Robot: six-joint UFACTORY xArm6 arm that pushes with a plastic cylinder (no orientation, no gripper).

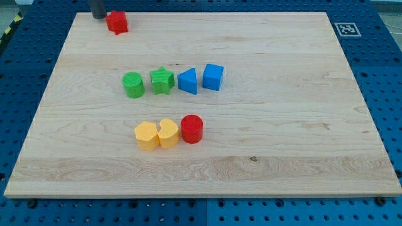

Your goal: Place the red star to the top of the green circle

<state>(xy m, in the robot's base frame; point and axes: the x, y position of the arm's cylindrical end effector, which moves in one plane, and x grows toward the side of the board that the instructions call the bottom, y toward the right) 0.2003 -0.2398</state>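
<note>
The red star lies near the board's top left corner. My tip stands just left of it, at the view's top edge, very close to or touching the star. The green circle sits lower down, left of the board's middle, at the left end of a row of blocks. The star is well above the green circle and slightly to its left.
Right of the green circle stand a green star, a blue triangle and a blue cube. Below lie a yellow hexagon, a yellow heart and a red cylinder. The wooden board has a marker tag beyond its top right corner.
</note>
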